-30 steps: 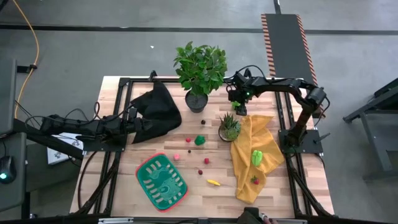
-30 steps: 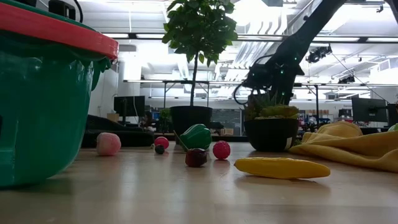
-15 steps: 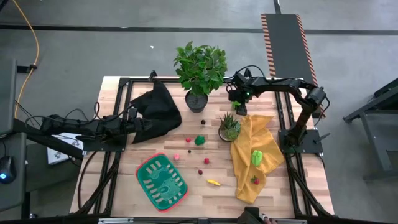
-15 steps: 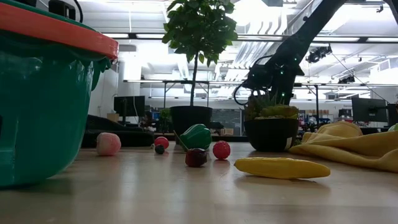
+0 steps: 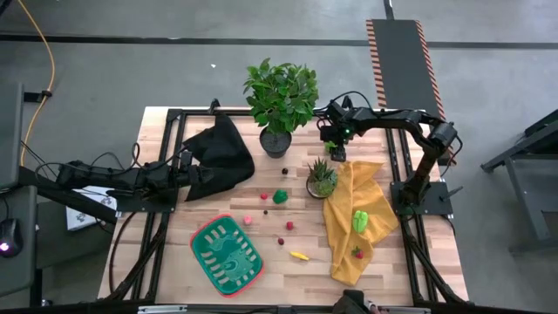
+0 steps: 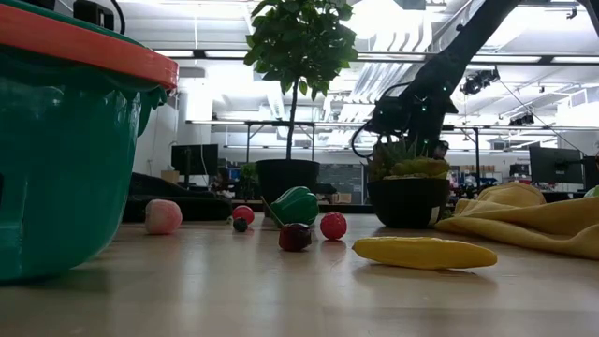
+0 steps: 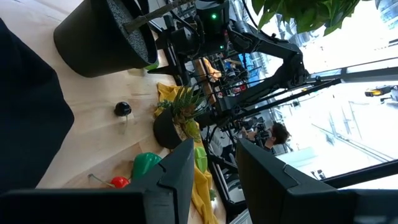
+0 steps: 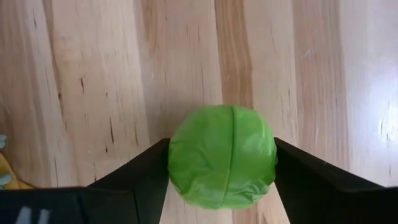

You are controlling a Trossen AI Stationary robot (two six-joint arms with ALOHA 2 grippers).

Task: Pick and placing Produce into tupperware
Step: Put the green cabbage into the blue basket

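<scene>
Closing in since a second ago, the right end effector point(image 8: 222, 180) now has its fingers against both sides of a round green produce point(image 8: 222, 155) piece on the worktop point(image 5: 270, 262), behind the spiky plant point(image 5: 322, 177). Nothing else moves. The tupperware point(image 5: 227, 254) sits near the front edge, open boards around it. The left end effector point(image 7: 211, 174) waits, partly open and empty, over the black cloth point(image 5: 218, 153).

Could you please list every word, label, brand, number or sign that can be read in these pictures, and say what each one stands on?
None can be read.
tupperware: pale markings inside, a pattern, not letters.
Striped ramp behind the table: orange and black edge stripes only, no words.
Screens in the room beyond the table: too small to read.
</scene>
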